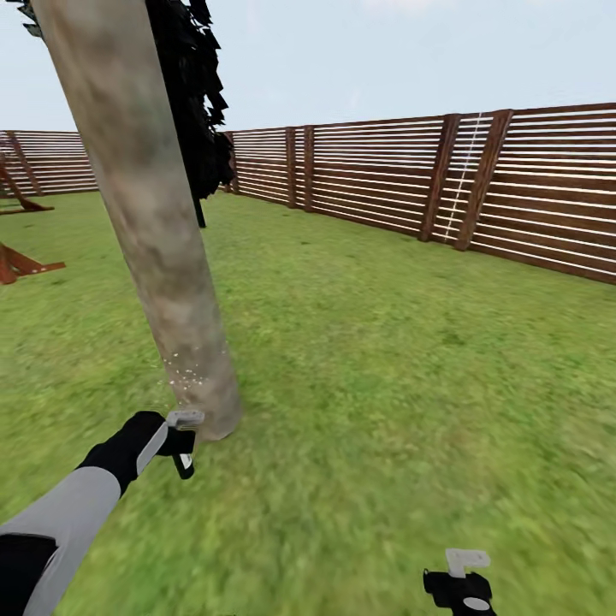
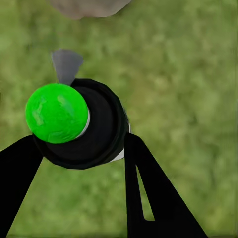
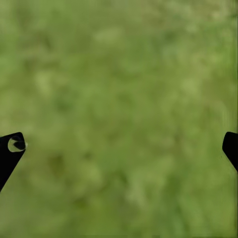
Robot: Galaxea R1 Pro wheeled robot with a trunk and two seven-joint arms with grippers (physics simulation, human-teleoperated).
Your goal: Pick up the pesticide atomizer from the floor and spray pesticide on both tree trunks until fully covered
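The near tree trunk (image 1: 162,257), thick and blotchy grey-brown, leans up through the left of the head view, and its base (image 2: 89,6) also shows in the left wrist view. White spray specks (image 1: 184,372) dot the bark low down. My left gripper (image 1: 183,452) hangs just in front of that base, shut on the pesticide atomizer (image 2: 94,124). The atomizer is a black round bottle whose top (image 2: 57,113) shows bright green here, and both black fingers (image 2: 144,183) press its sides. Dark foliage of a second tree (image 1: 205,120) stands behind. My right gripper (image 3: 119,148) hovers open over grass, low at the head view's right (image 1: 462,582).
A brown slatted fence (image 1: 402,180) closes the lawn (image 1: 385,368) at the back and right. Brown wooden frames (image 1: 21,265) sit on the grass at far left. A grey cone shape (image 2: 66,64) shows beside the bottle. Open grass stretches to the right of the trunk.
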